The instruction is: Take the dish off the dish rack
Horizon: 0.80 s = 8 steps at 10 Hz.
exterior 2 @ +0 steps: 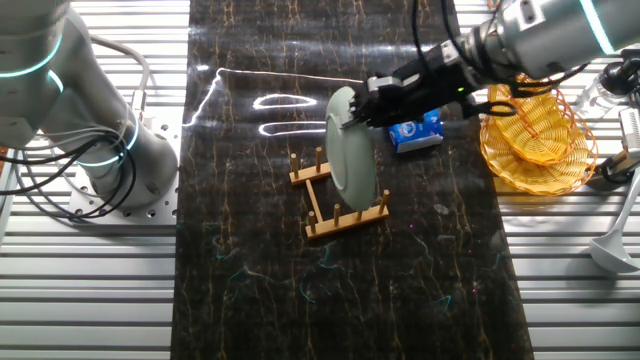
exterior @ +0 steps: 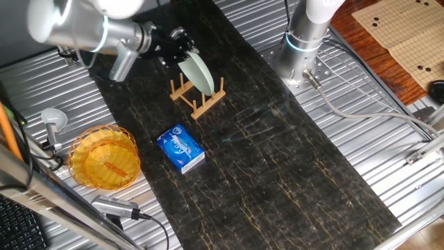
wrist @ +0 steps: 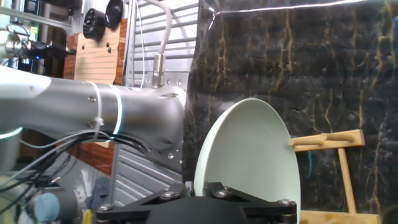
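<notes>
The pale mint-green dish (exterior: 198, 71) is held in the air above the wooden dish rack (exterior: 201, 99) on the dark mat. In the other fixed view the dish (exterior 2: 351, 158) hangs from the gripper above the rack (exterior 2: 340, 205). My gripper (exterior: 182, 47) sits at the dish's top rim, its black fingers on either side of the edge, also in the other fixed view (exterior 2: 366, 103). In the hand view the dish (wrist: 252, 155) fills the lower middle, its rim pinched between the two black jaws, with part of the rack (wrist: 329, 142) to the right.
A blue packet (exterior: 180, 148) lies in front of the rack. A yellow-orange woven basket (exterior: 104, 157) sits at the mat's left edge. The arm's base (exterior: 305, 42) stands at the back right. Cables run along the ribbed metal table (exterior: 388, 160).
</notes>
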{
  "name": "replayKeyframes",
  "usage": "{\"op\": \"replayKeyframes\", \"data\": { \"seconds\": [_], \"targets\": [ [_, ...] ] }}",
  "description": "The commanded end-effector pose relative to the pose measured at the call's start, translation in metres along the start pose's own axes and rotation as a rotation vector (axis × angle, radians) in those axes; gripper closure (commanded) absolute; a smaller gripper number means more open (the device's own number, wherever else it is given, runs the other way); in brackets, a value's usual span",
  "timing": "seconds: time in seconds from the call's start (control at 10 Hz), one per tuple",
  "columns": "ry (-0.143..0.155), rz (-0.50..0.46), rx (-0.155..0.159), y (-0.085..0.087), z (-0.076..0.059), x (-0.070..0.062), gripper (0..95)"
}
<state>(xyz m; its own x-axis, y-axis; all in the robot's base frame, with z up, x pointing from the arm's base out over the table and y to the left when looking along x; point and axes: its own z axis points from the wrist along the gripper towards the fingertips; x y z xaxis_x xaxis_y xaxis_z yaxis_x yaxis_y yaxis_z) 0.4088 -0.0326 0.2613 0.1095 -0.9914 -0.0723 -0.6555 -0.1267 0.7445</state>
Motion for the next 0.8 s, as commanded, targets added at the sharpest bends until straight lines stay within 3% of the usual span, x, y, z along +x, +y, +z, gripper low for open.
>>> {"op": "replayKeyframes", "data": {
  "seconds": [0.1, 0.5, 0.8],
  "targets": [
    [0.000, 0.015, -0.007, 0.003, -0.010, -0.002, 95.0],
    [0.004, 0.071, 0.005, 0.006, -0.027, -0.007, 95.0],
    [0.011, 0.156, 0.048, 0.005, -0.040, -0.014, 95.0]
  ]
}}
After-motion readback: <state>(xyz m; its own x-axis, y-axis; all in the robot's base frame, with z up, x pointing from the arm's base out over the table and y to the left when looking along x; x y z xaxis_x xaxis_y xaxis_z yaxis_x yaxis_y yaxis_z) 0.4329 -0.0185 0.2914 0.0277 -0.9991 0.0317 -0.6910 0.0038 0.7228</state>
